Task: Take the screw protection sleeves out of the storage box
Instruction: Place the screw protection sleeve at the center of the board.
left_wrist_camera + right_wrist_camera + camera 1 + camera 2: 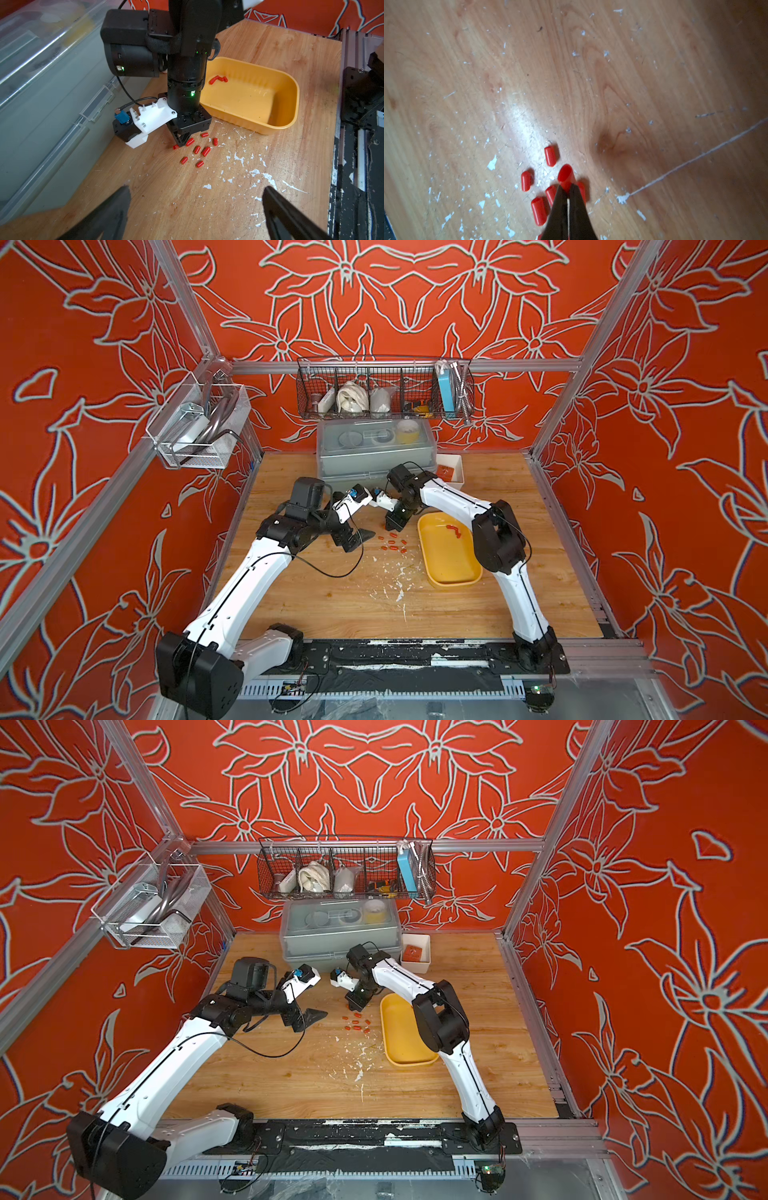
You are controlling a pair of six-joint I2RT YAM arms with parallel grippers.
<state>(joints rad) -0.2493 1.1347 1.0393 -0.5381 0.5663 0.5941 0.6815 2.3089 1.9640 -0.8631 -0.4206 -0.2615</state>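
The storage box [451,564] lies lidless on the surface [324,597], off to my right. A few screw protection sleeves [454,531] lie bunched at its far end; I count perhaps three, though they overlap too much to be sure. The others lie in a loose scatter on the wood just beside the box's left rim.

My right pincer [566,188] points down into that scatter, pressed together on one sleeve whose end sticks out past my tips. My left pincer [196,189] hovers near the scatter on the other side, fingers wide apart and holding nothing.

At the back stands a grey lidded box [374,456] with rolls of tape showing dimly through the lid. Just beside it, a small white bin [415,966] holds an orange block [413,952].

The surface is pale wood, flecked with white paint chips [399,591] nearer to me than the scatter. Red walls [415,302] with outlined flowers close it in on three sides, braced by aluminium rails [557,414].

A wire basket [384,406] of oddments hangs on the back wall and a mesh basket [195,435] on the left one.

In a top view my right arm [436,1019] crosses over the box and hides the sleeves inside it
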